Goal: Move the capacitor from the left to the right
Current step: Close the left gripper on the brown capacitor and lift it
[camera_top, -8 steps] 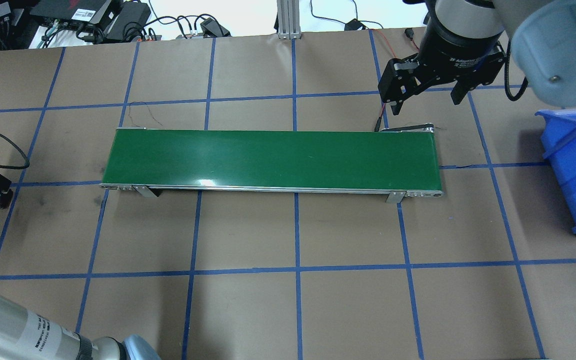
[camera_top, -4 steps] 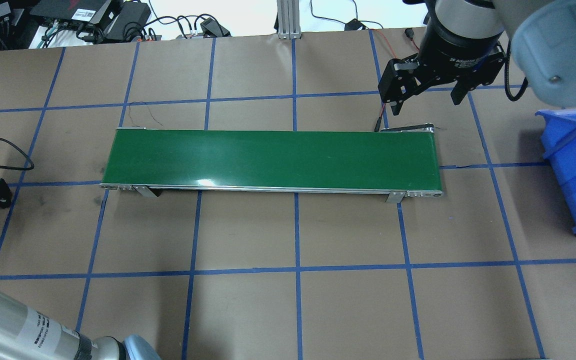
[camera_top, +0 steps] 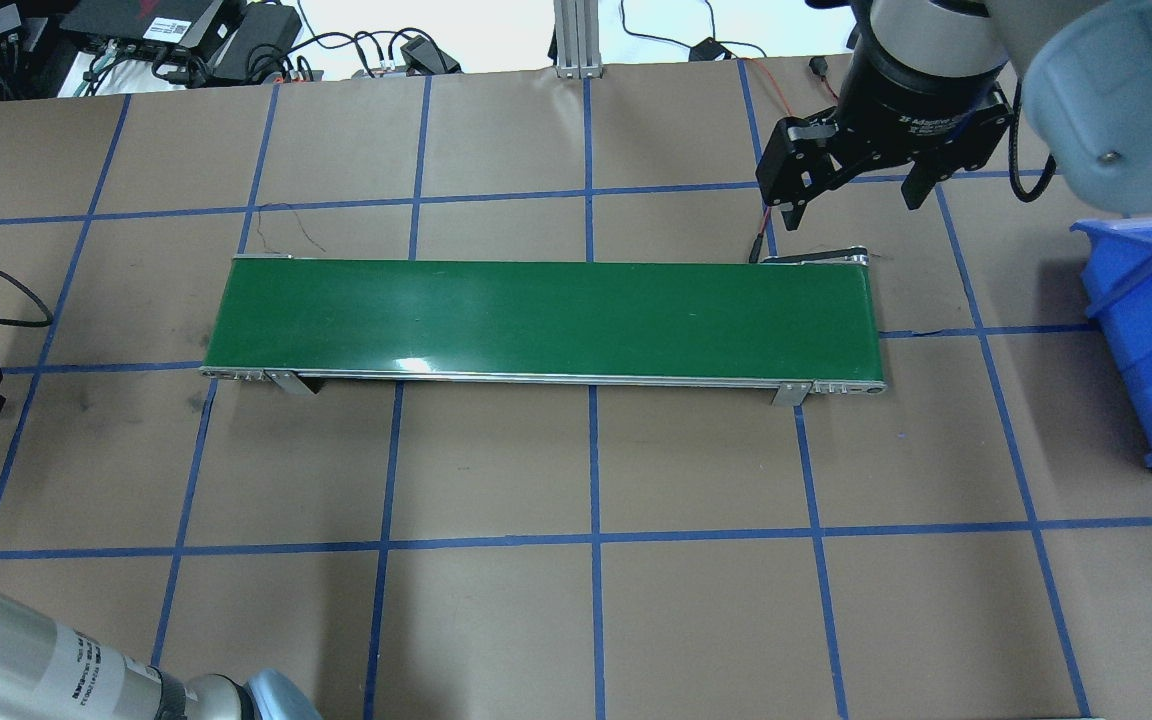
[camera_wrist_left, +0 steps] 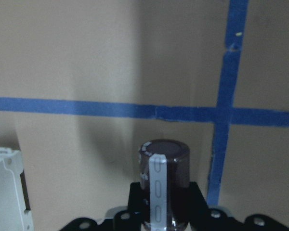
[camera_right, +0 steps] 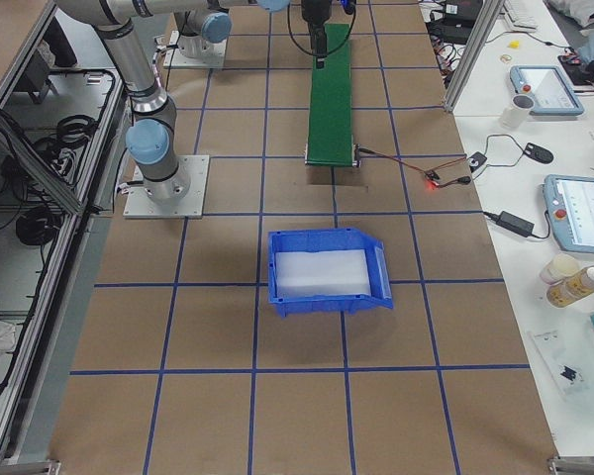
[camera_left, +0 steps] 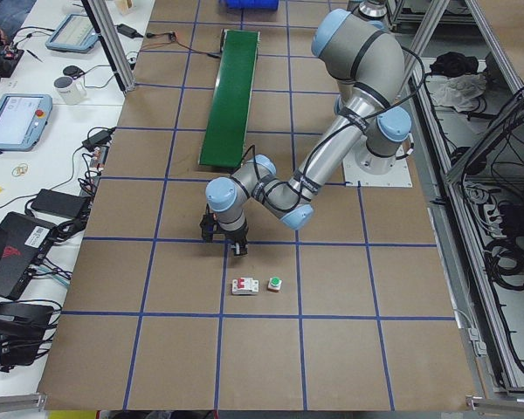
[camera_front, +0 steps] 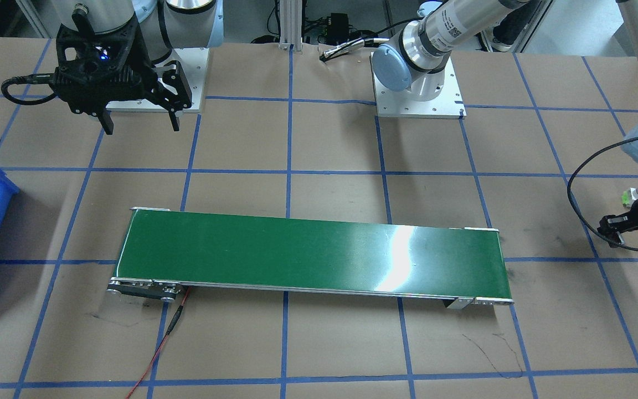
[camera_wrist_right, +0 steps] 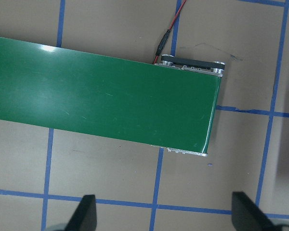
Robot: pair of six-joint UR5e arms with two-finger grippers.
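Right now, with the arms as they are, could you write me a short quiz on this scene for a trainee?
1. True or false: the right gripper is shut on a part.
2. What does the left gripper hold? A) a screw B) the capacitor C) a battery
3. Fill in: by the robot's own sides, the blue bin stands past the green belt's ____ end.
Key: 1 false, its fingers are wide apart; 2 B; 3 right.
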